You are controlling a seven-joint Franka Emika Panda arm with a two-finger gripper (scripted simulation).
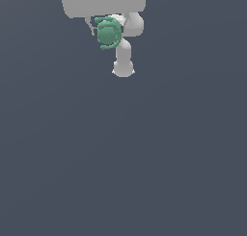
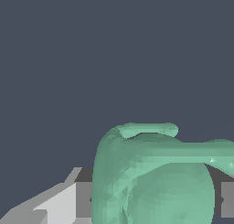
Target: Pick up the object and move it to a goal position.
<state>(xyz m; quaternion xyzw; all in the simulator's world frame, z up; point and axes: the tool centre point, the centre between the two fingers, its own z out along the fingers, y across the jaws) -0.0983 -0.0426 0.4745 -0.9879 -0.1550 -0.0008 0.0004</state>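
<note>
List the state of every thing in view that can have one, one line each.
Object: teal-green, lumpy, sitting between the gripper's fingers, apparently held.
Gripper: fingers flank the object on both sides, apparently shut on it.
Arm: white, behind the object in the exterior view.

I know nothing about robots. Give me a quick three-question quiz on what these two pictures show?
1. True or false: the teal-green object lies alone on the floor, far from the arm.
2. What colour is the arm?
3. In the wrist view, the object sits: A) between the jaws, B) far off, C) out of sight.

Key: 1 false, it is up at the gripper; 2 white; 3 A.
</note>
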